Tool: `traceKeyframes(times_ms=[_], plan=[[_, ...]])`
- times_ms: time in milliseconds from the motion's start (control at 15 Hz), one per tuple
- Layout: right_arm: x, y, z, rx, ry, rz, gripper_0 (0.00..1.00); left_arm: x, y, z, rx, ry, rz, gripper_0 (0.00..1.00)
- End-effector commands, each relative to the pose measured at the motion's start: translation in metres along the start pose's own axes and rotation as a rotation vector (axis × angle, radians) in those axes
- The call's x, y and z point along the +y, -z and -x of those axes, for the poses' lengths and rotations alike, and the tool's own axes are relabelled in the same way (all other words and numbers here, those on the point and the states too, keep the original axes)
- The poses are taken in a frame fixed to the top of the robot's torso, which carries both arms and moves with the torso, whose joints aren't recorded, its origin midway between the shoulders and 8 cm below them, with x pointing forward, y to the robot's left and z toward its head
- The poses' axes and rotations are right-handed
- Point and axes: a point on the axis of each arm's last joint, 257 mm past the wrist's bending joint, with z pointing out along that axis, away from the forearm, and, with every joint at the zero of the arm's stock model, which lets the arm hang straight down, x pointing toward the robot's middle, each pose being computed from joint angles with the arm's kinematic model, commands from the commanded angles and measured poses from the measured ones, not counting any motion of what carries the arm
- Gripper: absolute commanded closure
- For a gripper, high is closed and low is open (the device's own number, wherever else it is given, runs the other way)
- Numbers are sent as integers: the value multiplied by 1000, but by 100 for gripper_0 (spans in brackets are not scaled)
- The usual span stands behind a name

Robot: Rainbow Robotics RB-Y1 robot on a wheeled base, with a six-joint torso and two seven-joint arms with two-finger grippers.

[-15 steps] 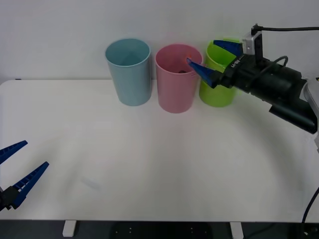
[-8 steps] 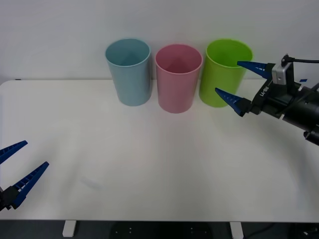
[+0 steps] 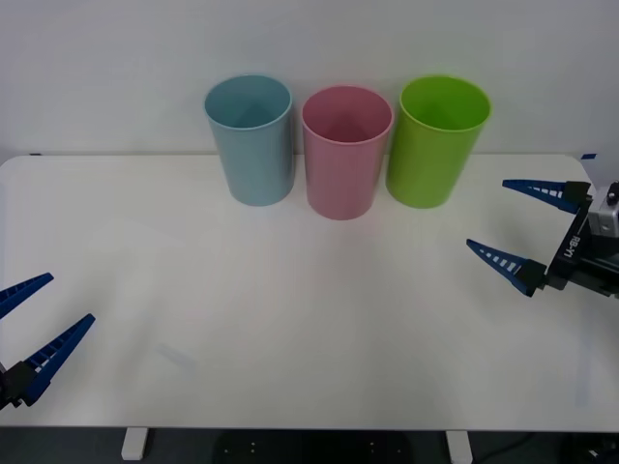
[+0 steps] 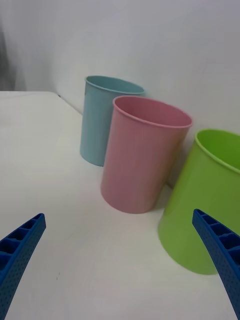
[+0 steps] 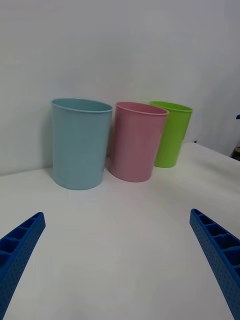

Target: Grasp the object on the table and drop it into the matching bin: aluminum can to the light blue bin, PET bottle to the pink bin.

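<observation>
Right gripper point(image 3: 527, 227) sits at the table's right edge, fingers spread wide, holding nothing, pointing toward the bins. Left gripper point(image 3: 34, 324) is parked at the near left corner, fingers also apart and empty. White table point(image 3: 309, 319) carries three bins in a row along the back edge: light blue bin point(image 3: 250, 140) on the left, pink bin point(image 3: 346, 152) in the middle, green bin point(image 3: 437, 141) on the right, standing close together. Bottle can't be made out; the pink bin's bottom is hidden.
</observation>
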Motion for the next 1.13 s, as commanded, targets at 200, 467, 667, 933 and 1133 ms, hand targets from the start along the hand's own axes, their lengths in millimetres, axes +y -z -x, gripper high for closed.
traceKeyframes(times_ms=[200, 467, 667, 933, 1133], plan=[[19, 35, -26, 26, -14, -17, 0, 0, 0, 0, 0, 0, 0, 0], [31, 62, -37, 15, -110, -54, 0, 0, 0, 0, 0, 0, 0, 0], [39, 84, -51, 44, -153, -82, 0, 0, 0, 0, 0, 0, 0, 0], [45, 99, -61, 67, -180, -99, 0, 0, 0, 0, 0, 0, 0, 0], [45, 99, -61, 67, -180, -99, 0, 0, 0, 0, 0, 0, 0, 0]])
